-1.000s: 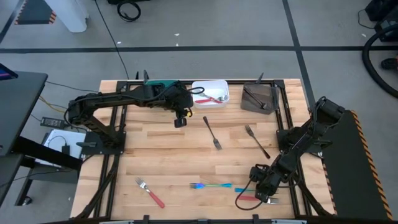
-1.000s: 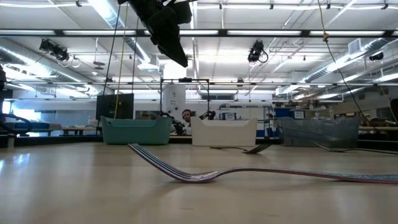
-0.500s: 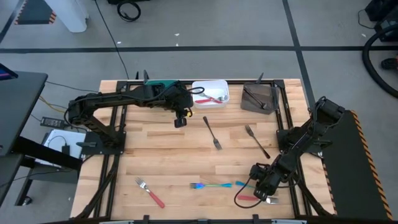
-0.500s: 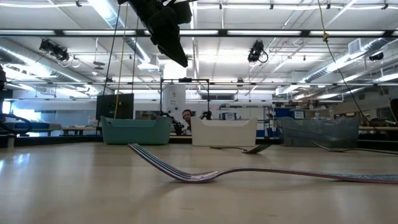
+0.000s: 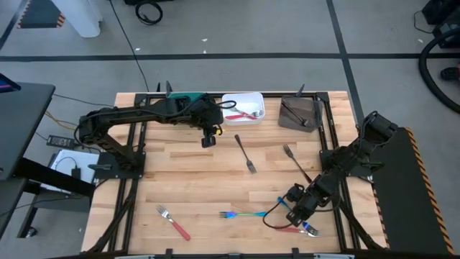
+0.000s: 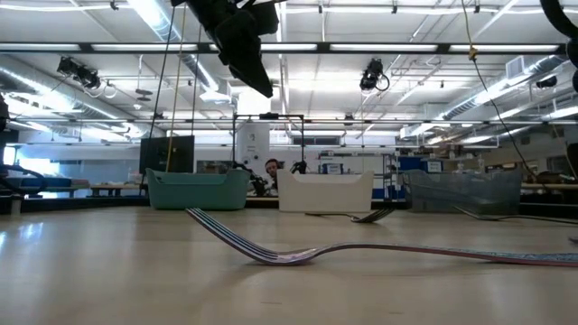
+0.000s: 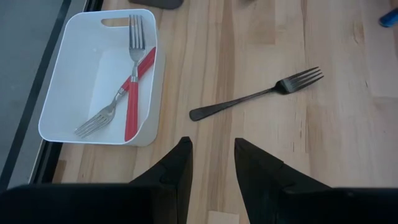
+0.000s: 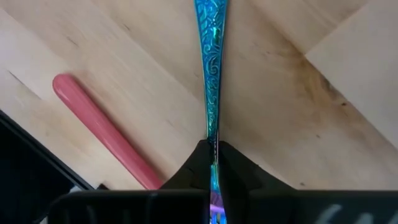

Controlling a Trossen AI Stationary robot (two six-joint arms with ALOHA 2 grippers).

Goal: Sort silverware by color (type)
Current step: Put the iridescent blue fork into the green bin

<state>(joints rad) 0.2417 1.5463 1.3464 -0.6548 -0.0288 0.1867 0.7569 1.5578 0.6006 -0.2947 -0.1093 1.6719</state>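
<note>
My right gripper (image 5: 295,210) (image 8: 212,146) is near the table's front right, shut on a blue-teal fork (image 8: 210,74) whose patterned handle runs forward from the fingers. A red fork handle (image 8: 102,143) lies on the wood beside it. A blue-teal fork (image 5: 241,214) lies just left of the gripper; whether that is the held one, I cannot tell. My left gripper (image 5: 208,140) (image 7: 211,149) hangs open above the table near the white bin (image 7: 56,93), which holds two red-handled forks (image 7: 132,93). A dark fork (image 7: 255,98) lies ahead of it. My right gripper pinches the blue-teal fork's slim handle (image 8: 211,127) between its two fingertips, and the handle widens away from them. The fingers close on its two narrow edges. Whether the fork is off the wood does not show.
Two dark forks (image 5: 244,152) (image 5: 297,162) lie mid-table and a red fork (image 5: 172,221) lies near the front left. Another red fork (image 5: 302,229) lies below my right gripper. A teal bin (image 5: 188,98) and a brown bin (image 5: 300,114) flank the white one along the far edge.
My right gripper has moved a little toward the far edge and the table's left, off the red fork at the front right, which now shows more fully.
</note>
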